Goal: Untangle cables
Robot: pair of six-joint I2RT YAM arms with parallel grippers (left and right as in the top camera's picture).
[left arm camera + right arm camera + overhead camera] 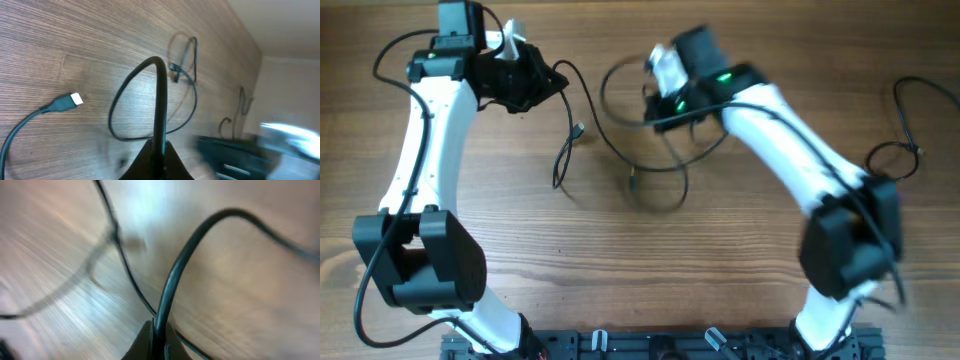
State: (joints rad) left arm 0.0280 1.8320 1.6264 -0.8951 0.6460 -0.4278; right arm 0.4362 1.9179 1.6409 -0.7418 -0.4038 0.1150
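Left claw (160,151) and right claw (156,332), arms stretched forward, each seemingly pinch a cable (162,100) tight.

White arms (428,125), black joints (420,258), green light (724,78)

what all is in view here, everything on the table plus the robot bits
thin black looped cable: one, black, left of centre, pinched in the left gripper
pale-tipped plug: one, on a cable end, left of centre
tangle of thin black cables: count unclear, black, centre, pinched in the right gripper
loose thin black cable: one, black, far right of table
wooden table: one, brown, under everything
black mounting rail: one, black, near edge by arm bases
left arm: one, white and black, left side
right arm: one, white and black, right side
grippers: two, black, both shut on cable
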